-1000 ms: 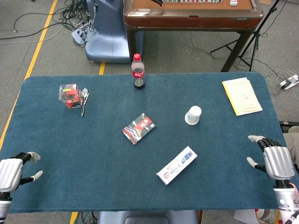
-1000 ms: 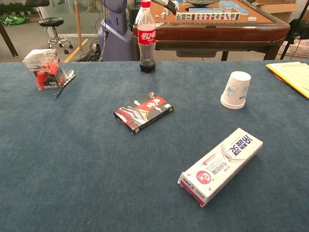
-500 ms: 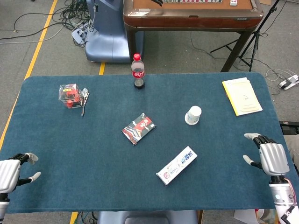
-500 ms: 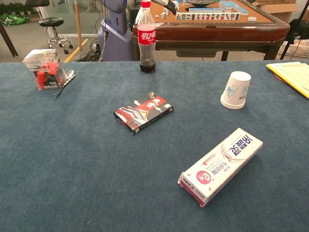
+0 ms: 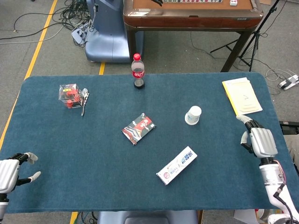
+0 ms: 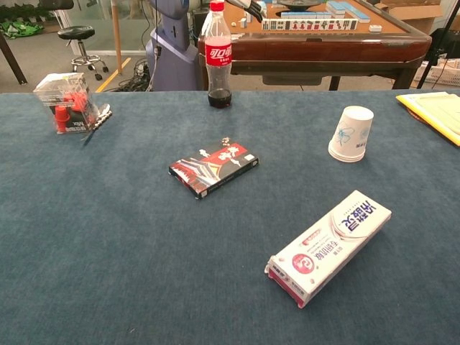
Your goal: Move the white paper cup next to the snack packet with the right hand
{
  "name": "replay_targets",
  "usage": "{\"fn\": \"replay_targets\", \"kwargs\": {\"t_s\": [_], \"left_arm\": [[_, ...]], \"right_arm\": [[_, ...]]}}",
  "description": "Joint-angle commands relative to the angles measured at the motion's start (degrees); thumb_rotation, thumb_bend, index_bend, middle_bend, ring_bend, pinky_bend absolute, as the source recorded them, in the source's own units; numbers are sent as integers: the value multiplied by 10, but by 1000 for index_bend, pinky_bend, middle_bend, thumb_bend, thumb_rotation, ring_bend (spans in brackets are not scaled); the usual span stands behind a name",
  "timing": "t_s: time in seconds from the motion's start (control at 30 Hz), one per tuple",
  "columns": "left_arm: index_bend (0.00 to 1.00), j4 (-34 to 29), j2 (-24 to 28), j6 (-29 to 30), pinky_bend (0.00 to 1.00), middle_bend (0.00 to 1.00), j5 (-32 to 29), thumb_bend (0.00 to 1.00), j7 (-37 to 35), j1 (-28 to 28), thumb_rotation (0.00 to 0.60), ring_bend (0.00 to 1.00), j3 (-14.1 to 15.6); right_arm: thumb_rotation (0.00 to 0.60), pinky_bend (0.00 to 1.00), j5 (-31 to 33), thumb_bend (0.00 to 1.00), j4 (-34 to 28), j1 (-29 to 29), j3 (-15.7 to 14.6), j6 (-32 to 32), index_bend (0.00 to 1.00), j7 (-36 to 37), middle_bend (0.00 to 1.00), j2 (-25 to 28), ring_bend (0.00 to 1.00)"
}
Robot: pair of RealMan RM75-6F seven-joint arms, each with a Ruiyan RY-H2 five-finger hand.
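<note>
The white paper cup (image 5: 192,115) (image 6: 351,134) stands upside down on the blue cloth, right of centre. The snack packet (image 5: 138,128) (image 6: 213,167), red, black and white, lies flat left of the cup, about a hand's length away. My right hand (image 5: 257,139) hovers over the table's right side, well to the right of the cup and a little nearer to me, fingers apart and holding nothing. Over the near left corner, my left hand (image 5: 11,171) is also empty with fingers spread. Neither hand shows in the chest view.
A white toothpaste box (image 5: 176,165) (image 6: 330,245) lies near the front, below the cup. A cola bottle (image 5: 138,71) (image 6: 219,57) stands at the far edge. A clear box with red pieces (image 5: 70,95) (image 6: 67,103) is far left. A yellow notepad (image 5: 241,95) lies far right.
My right hand has moved forward over the table and slightly left, towards the cup. The left hand has stayed almost still. The objects have not moved.
</note>
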Motion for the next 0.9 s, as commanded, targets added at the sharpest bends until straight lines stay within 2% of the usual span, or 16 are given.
{"fn": "replay_targets", "kwargs": {"t_s": [0.03,0.27,0.5,0.9], "left_arm": [[474,-1,1,0,577,531,0,23,-3,0,600,449,0],[474,-1,4,1,577,531,0,24,-12,0,600,449,-1],[474,0,5,-3,577,531,-3,24,-17,0,600,449,-1],[474,0,7,-7,577,531,-6,24,-24,-1,600,449,-1]], "right_arm": [[600,362,40,1000,-1,29,22,-42,172,7,173,-2,182],[600,316,113,1000,39,83,42,-110,104,-28,141,-29,150],[600,313,175,1000,88,130,55,-167,101,-40,141,-71,149],[600,313,205,1000,157,178,63,-232,101,-1,141,-124,149]]}}
